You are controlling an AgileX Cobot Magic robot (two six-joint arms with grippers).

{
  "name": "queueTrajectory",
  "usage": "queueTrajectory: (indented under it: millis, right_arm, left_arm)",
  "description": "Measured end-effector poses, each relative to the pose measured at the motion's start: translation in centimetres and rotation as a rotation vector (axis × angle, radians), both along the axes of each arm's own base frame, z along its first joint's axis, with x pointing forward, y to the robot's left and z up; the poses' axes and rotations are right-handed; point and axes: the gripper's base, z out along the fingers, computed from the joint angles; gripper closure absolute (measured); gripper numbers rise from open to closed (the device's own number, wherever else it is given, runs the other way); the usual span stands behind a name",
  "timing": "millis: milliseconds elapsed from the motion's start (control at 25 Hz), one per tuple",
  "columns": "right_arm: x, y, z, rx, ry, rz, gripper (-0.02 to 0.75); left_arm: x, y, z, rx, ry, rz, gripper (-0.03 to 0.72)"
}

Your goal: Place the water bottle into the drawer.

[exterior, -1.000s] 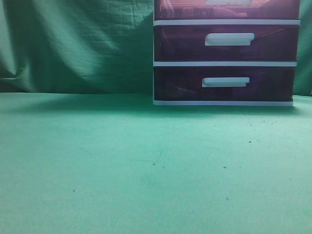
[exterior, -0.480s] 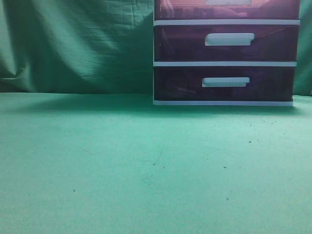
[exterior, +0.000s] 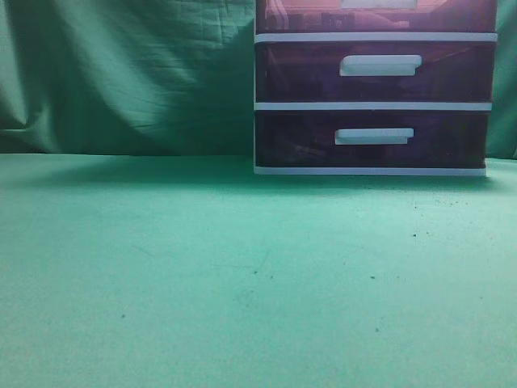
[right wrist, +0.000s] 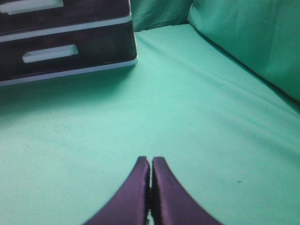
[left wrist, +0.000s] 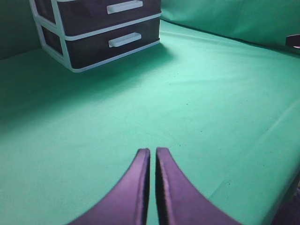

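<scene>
Nothing moved, left tool (left wrist: 150,154) closed empty, right tool (right wrist: 151,163) likewise

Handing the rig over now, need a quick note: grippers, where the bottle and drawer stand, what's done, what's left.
Left gripper: shut, empty, above the green tabletop.
Right gripper: shut, empty, also above the tabletop.
Uppermost translucent reddish-purple plastic drawer with white bar handle: top of the white-framed unit, cut off by the frame edge in the exterior view; looks closed.
Water bottle: not visible in any view.
Done: cannot confirm whether the bottle is inside.
Left: locate the bottle; verify the drawer's contents.
</scene>
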Motion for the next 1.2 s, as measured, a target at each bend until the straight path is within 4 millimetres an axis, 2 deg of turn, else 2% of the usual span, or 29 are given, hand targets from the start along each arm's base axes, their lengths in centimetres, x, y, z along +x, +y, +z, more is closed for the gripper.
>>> queueTrajectory:
  millis: [120, 280, 480, 600, 840, 1200]
  right_arm:
    - [0.0, 0.0, 0.0, 0.0, 0.0, 0.0, 0.738]
    - [0.0, 0.0, 0.0, 0.0, 0.0, 0.0, 0.738]
    - [0.0, 0.0, 0.0, 0.003, 0.0, 0.0, 0.738]
    - [0.0, 0.0, 0.0, 0.003, 0.0, 0.0, 0.738]
    - [0.0, 0.0, 0.0, -0.001, 0.0, 0.001, 0.738]
    - [0.0, 0.0, 0.0, -0.005, 0.001, 0.002, 0.738]
  left_arm:
    - [0.2, 0.1, 0.1, 0.014, -0.039, 0.014, 0.688]
    - [1.4, -0.2, -0.2, -0.011, -0.175, 0.136, 0.688]
    - [3.7, -0.3, -4.7, 0.02, -0.166, 0.352, 0.688]
    - [4.4, 0.1, -7.0, 0.052, -0.122, 0.458, 0.688]
    - [4.9, 0.6, -9.9, 0.101, -0.057, 0.554, 0.688]
    - [4.8, 0.6, -10.3, 0.131, -0.026, 0.553, 0.688]
